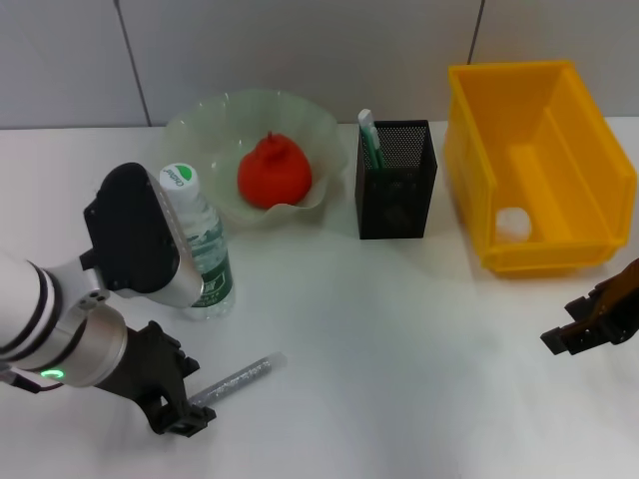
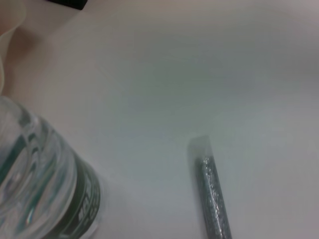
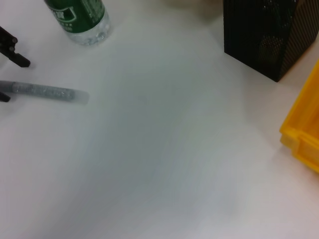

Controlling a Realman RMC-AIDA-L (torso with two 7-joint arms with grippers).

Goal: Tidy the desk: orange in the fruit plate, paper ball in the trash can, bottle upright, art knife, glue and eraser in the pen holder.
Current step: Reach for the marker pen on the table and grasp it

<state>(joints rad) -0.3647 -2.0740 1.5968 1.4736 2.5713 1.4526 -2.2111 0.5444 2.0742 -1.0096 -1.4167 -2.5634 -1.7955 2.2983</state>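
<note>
1. While the trash can (image 1: pixel 544 170) already holds the paper ball (image 1: pixel 513 224) and the fruit plate (image 1: pixel 215 130) holds the orange (image 1: pixel 273 172), the bottle (image 1: pixel 200 249) stands upright on the bench (image 1: pixel 399 349).
2. In the pen holder (image 1: pixel 396 180) stands the art knife (image 1: pixel 370 138); the eraser is not visible in any view.
3. By these signs the step in hand is the glue (image 1: pixel 238 377), lying flat on the bench near the bottle.
4. The left hand (image 1: pixel 180 404) is low at the glue's near end, fingers spread either side, not yet closed; next it must close and lift.
5. The right hand (image 1: pixel 579 334) sits idle by the trash can; its opening cannot be told.
6. Both wrist views show the glue's clear tip; only the right wrist view shows fingertips bracketing the stick.
</note>
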